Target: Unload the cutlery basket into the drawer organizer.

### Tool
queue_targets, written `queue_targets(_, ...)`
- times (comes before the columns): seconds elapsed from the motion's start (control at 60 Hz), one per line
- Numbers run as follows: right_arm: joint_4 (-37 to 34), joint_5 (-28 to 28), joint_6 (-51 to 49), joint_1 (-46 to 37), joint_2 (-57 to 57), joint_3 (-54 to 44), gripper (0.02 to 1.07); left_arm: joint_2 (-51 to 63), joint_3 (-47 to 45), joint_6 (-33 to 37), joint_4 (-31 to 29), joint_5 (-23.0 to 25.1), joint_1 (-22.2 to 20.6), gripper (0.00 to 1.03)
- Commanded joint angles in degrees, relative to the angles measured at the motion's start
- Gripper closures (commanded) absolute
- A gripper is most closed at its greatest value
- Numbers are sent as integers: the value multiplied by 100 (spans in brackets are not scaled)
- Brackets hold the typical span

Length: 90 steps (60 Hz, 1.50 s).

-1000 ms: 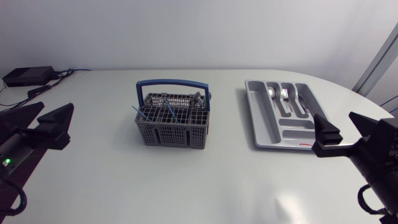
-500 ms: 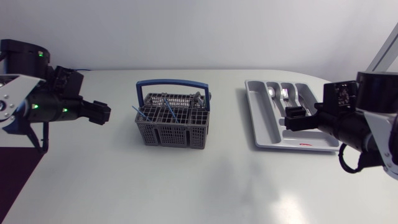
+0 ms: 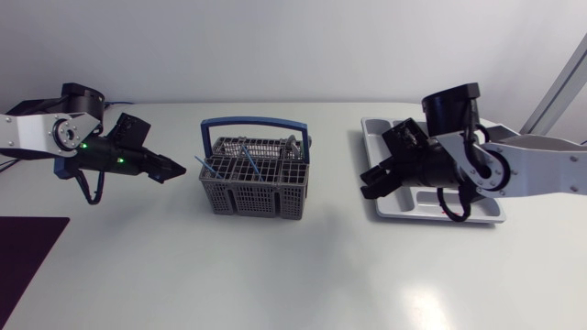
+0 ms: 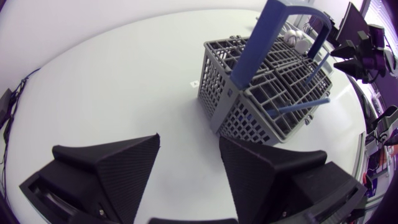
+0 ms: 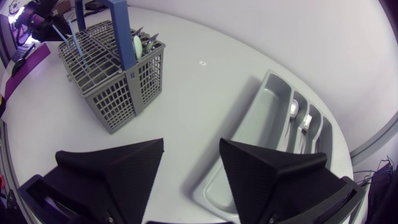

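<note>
left gripper (image 4: 188, 140) wide, empty, just left of cutlery basket (image 3: 255, 179) — advise clearing rim, dodging blue handle (image 3: 255, 122), pinching one blue stem (image 4: 298, 106). right gripper (image 5: 191, 142) wide, empty, at drawer organizer (image 3: 394, 207) left edge.

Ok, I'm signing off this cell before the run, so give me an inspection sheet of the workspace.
Surface: white table, no spills seen.
Job's things: grey basket, blue handle, upright, cutlery inside; grey tray to its right, spoons in two slots.
Clutter: black box with cables at the table's back left.
Pincers: left pincer open, empty, facing the basket; right pincer open, empty, over the tray's edge.
Cables: black cable loop under the left arm, another under the right arm.
Surroundings: metal post at the back right.
</note>
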Motion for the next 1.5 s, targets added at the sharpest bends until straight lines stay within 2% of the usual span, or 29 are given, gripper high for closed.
queue_targets(0.0,142,-292,206,54,438,338,83,424,366,156,108,390,57,48)
queue_targets(0.067,142,-512,408,63,728,531,88,608,498,156,152,645,40,53)
queue_targets(0.2,388,-705,628,309,1036,716,94,881,639,156,213,733,-189,53)
queue_targets(0.517,247,-766,909,907,1774,1437,94,1030,630,112,275,733,-655,53)
queue_targets(0.917,-51,-775,883,1038,1177,883,94,380,-3,130,266,733,-1138,53)
queue_targets(1.183,-218,-415,909,1416,535,320,94,-376,-688,358,55,645,-1525,53)
queue_targets(1.483,-218,86,988,1777,359,109,94,-174,-583,341,187,495,-1499,53)
